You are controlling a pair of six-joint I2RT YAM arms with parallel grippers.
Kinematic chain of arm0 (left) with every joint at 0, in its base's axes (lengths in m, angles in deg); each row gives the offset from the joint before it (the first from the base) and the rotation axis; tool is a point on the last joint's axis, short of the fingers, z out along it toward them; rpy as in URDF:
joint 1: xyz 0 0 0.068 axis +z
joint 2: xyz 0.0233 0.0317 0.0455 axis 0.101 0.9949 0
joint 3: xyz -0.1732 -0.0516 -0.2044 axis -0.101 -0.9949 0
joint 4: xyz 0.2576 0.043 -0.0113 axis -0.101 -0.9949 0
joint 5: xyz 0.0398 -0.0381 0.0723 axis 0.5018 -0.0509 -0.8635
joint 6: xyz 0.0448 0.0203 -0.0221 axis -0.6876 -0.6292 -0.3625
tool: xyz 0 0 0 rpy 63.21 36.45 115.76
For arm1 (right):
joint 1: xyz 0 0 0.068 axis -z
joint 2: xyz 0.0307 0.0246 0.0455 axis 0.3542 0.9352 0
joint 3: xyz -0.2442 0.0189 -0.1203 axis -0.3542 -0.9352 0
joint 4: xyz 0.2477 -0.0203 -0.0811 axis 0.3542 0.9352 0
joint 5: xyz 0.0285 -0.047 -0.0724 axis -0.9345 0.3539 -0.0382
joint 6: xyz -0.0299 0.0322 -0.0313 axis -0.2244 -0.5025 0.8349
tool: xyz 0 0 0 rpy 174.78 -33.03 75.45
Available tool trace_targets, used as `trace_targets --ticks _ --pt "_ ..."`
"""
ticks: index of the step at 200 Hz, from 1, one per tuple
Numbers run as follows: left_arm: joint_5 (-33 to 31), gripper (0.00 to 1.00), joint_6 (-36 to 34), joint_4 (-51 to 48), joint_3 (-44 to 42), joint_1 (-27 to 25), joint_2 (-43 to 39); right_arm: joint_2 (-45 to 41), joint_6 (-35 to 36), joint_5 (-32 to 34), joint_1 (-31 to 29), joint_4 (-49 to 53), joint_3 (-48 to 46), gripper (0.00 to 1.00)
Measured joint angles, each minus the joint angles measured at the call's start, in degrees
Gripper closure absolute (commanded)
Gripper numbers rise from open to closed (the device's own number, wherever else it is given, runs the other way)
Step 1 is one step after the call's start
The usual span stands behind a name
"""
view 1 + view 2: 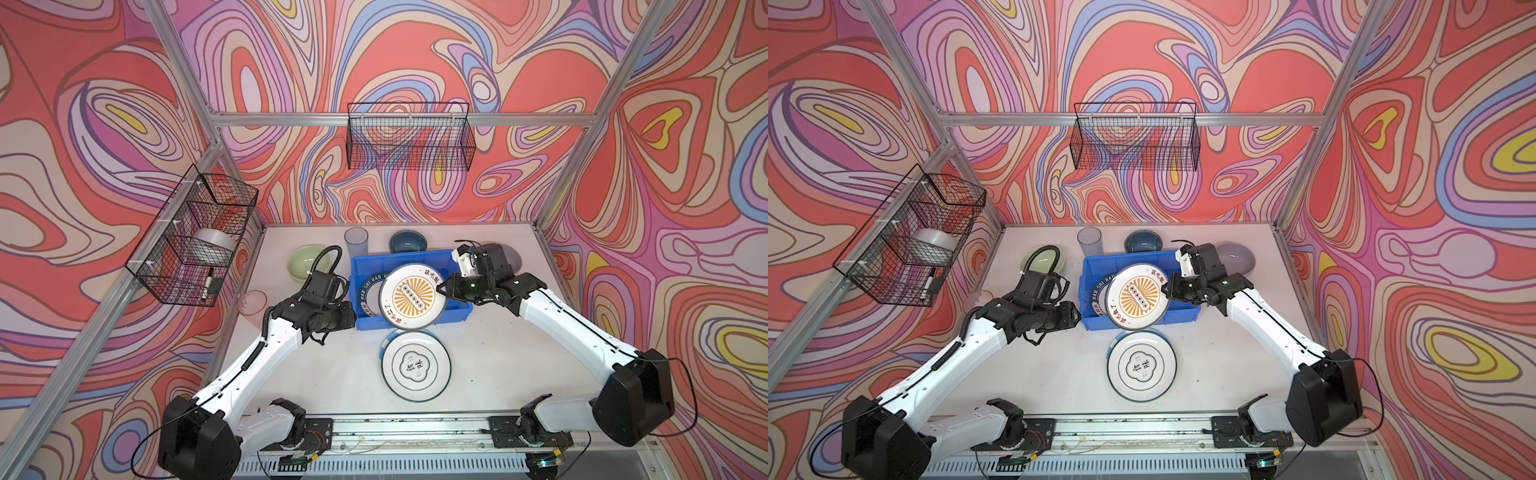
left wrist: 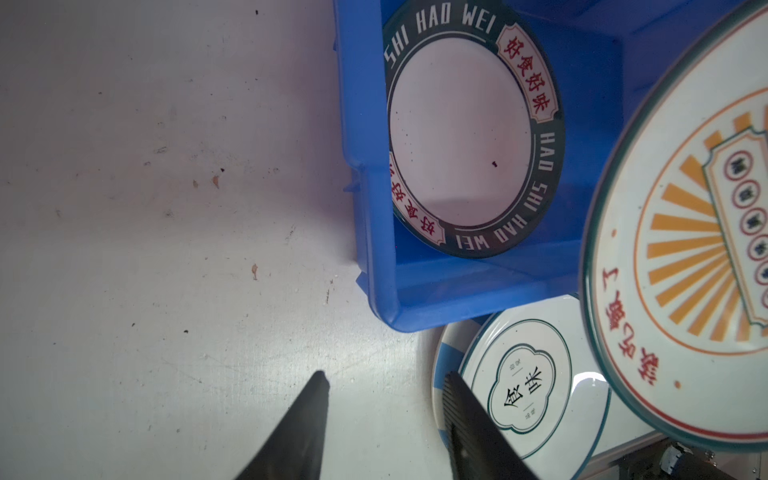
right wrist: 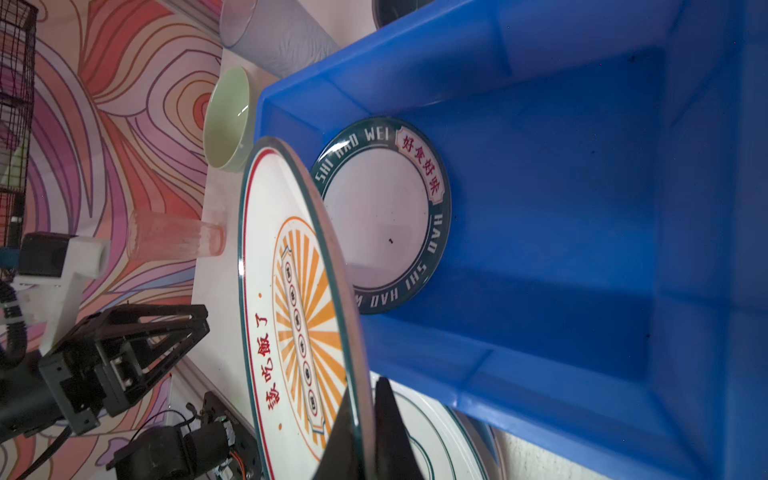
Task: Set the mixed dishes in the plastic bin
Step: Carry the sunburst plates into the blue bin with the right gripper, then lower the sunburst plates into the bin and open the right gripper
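One white table (image 1: 498, 365) carries everything, bare to the near right. Centre-far on it sits the blue bin (image 1: 456, 312), its right half free — a green-lettered plate (image 1: 370, 293) lies flat at its left. The orange sunburst plate (image 1: 412, 297) hangs tilted over the bin, overlapping the near wall, so lowering it likely needs a shift farther in. The right gripper (image 1: 441, 289) clamps its right rim, so the plate extends left from the fingers. The left gripper (image 2: 384, 376) hovers by the bin's near-left corner — fingers partly apart, empty.
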Motion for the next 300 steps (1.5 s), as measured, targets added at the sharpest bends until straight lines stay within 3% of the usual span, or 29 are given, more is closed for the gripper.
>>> trace_targets --ticks 90,300 --pt "1.27 0.64 -1.66 2.38 2.19 0.79 8.46 9.09 1.95 5.31 0.09 -1.99 5.11 1.00" --pt "1.16 0.74 -2.21 3.72 2.60 1.11 12.26 24.87 2.45 1.38 0.11 -9.44 7.43 1.00"
